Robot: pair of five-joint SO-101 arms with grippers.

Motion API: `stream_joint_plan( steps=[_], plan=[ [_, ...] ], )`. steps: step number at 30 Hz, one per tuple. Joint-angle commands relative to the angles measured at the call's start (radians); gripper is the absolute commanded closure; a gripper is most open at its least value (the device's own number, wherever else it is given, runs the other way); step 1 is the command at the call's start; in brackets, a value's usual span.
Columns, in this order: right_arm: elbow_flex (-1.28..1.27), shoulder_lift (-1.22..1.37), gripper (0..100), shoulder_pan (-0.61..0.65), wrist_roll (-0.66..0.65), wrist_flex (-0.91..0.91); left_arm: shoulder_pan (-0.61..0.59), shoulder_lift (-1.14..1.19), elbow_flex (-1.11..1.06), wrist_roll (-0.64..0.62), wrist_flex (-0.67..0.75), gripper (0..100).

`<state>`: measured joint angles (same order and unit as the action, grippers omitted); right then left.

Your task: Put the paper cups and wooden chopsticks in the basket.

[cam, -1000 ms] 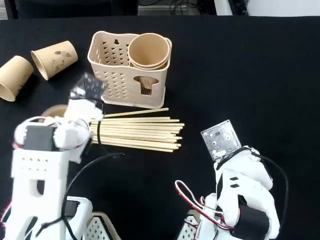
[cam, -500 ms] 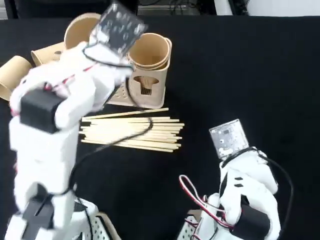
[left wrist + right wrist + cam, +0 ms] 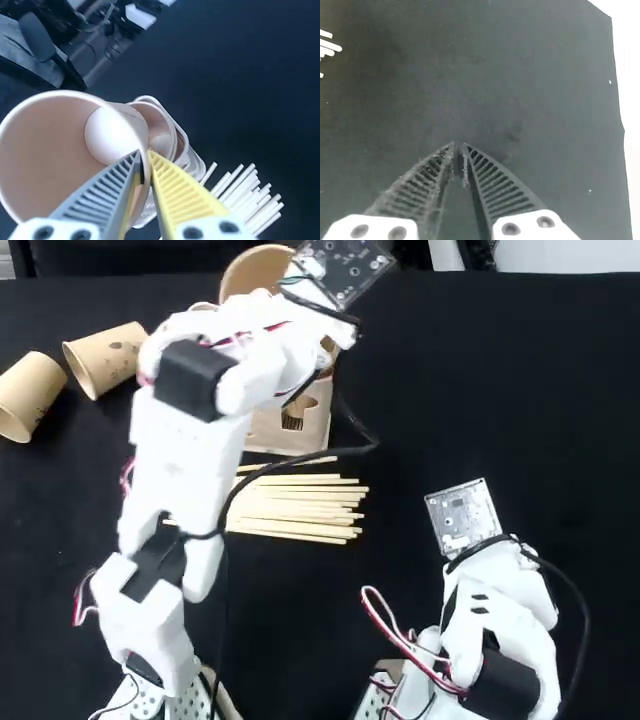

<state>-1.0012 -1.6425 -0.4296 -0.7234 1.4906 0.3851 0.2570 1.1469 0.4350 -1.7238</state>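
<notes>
Pinching a paper cup's [image 3: 45,150] rim, the left gripper [image 3: 144,167] hung over the basket [image 3: 300,425] by the tabletop's [image 3: 500,370] far edge.
Right gripper's [image 3: 458,159] jaws were pressed together; wooden chopsticks [image 3: 300,505] lay beside the basket.

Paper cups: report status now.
Left gripper shut on brown paper cup, at beige slotted basket. Right gripper shut, empty. Two brown cups lying on black table, wooden chopsticks beside basket. Basket already holds stacked cups.
</notes>
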Motion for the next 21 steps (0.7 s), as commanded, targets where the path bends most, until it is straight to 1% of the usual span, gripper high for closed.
stream_joint_plan(
  steps=[1,13,18,19,21],
  plan=[
    [0.013,0.013,98.5,-0.011,-0.005,-0.002,-0.001,0.014,0.051,0.006,-0.005,97],
    [0.013,0.013,98.5,-0.011,-0.005,0.0,0.005,0.164,0.05,0.003,-0.002,97],
    [0.013,0.015,98.5,-0.011,-0.006,0.0,0.007,0.215,0.061,0.003,0.02,97],
    [0.013,0.015,98.5,-0.011,-0.006,0.0,0.007,0.218,0.061,0.003,0.028,97],
    [0.013,0.015,98.5,-0.011,-0.006,0.0,0.007,0.218,0.061,0.002,0.032,91]
  ],
)
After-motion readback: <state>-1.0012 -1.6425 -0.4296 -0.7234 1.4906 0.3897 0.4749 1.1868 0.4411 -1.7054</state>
